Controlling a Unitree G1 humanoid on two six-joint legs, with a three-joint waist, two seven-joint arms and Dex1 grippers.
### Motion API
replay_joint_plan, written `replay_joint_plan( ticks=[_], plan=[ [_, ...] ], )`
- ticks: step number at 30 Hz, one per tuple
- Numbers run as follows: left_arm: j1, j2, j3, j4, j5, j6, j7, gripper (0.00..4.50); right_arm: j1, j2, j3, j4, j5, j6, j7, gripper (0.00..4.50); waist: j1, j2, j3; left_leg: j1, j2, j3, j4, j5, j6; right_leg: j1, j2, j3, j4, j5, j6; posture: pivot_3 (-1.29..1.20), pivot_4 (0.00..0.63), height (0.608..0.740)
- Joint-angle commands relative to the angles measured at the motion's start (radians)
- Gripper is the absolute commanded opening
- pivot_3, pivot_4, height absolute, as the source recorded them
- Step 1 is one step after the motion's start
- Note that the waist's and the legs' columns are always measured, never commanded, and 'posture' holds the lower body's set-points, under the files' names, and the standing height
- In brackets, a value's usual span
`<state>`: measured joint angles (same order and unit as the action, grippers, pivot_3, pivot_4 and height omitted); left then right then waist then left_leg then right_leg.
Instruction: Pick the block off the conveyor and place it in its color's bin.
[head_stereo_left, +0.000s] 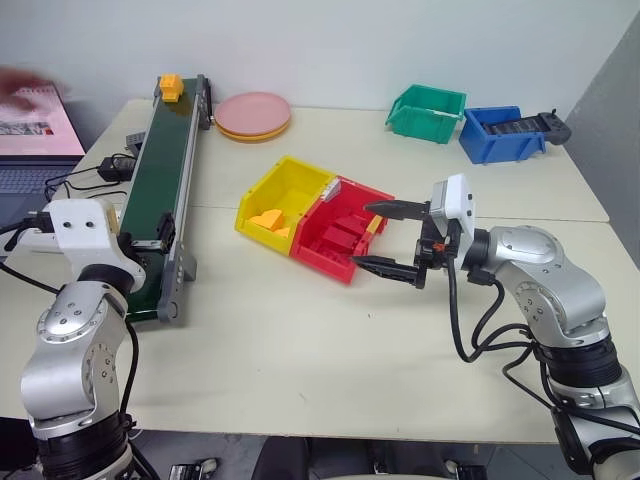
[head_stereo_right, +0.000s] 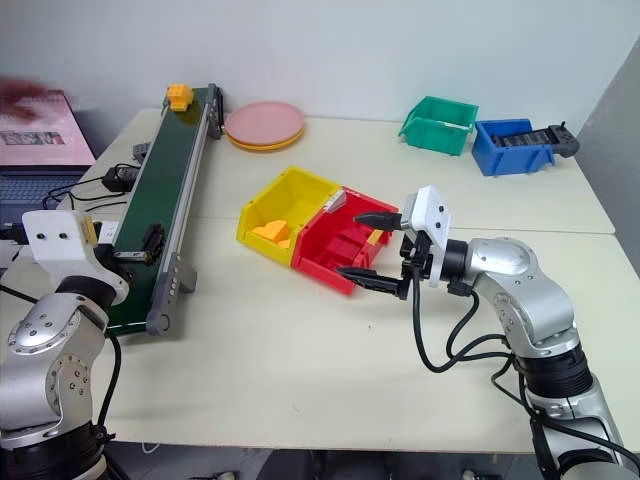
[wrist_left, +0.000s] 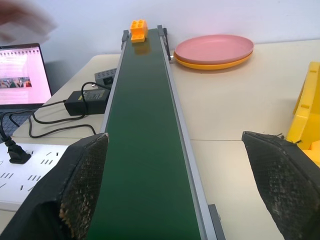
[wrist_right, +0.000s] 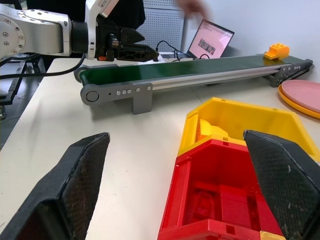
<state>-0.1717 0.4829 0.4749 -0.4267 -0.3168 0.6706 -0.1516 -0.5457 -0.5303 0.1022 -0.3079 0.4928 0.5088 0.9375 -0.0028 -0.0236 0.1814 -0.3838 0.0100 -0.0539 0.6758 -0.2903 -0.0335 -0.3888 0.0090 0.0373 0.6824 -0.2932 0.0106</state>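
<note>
We are holding our left gripper (wrist_left: 175, 200) with its jaws spread wide and empty over the near end of the conveyor (head_stereo_left: 160, 185), looking straight down the belt. We are keeping our right gripper (head_stereo_left: 390, 240) open and empty too, hanging just right of the red bin (head_stereo_left: 340, 235), pointing left toward it. The block (wrist_left: 138, 30) is sitting at the far end of the belt, well apart from both grippers, so nothing is picked yet. The yellow bin (head_stereo_left: 285, 195), touching the red one's left side, is holding an orange-yellow wedge piece (head_stereo_left: 266, 219). We judge the task barely started: grasp, carry and drop all remain
</note>
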Motion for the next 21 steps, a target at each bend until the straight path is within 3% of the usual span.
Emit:
replay_joint_plan(
  ticks=[1,10,15,21],
  plan=[
    [-0.003,0.006,0.029,-0.03,-0.013,-0.026,-0.007,4.45,-0.022,-0.002,-0.004,-0.025,0.008,-0.015,0.011,4.5,0.0,0.0,0.0,0.0,0.0,0.0,0.0,0.0,0.0,0.0,0.0,0.0,0.0,0.0,0.0,0.0,0.15,0.74],
    [0.019,0.046,0.008,-0.037,0.043,-0.012,0.011,4.45,-0.036,-0.026,-0.004,-0.032,0.045,0.052,0.04,4.5,0.0,0.0,0.0,0.0,0.0,0.0,0.0,0.0,0.0,0.0,0.0,0.0,0.0,0.0,0.0,0.0,0.15,0.74],
    [0.011,0.023,0.087,-0.024,-0.033,0.019,0.002,4.45,-0.058,-0.052,-0.004,-0.034,0.059,0.066,0.08,4.5,0.0,0.0,0.0,0.0,0.0,0.0,0.0,0.0,0.0,0.0,0.0,0.0,0.0,0.0,0.0,0.0,0.15,0.74],
    [0.033,0.036,0.089,-0.029,-0.061,0.049,-0.017,4.45,-0.088,-0.041,-0.007,-0.047,0.079,0.085,0.077,4.5,0.0,0.0,0.0,0.0,0.0,0.0,0.0,0.0,0.0,0.0,0.0,0.0,0.0,0.0,0.0,0.0,0.15,0.74]
  ],
)
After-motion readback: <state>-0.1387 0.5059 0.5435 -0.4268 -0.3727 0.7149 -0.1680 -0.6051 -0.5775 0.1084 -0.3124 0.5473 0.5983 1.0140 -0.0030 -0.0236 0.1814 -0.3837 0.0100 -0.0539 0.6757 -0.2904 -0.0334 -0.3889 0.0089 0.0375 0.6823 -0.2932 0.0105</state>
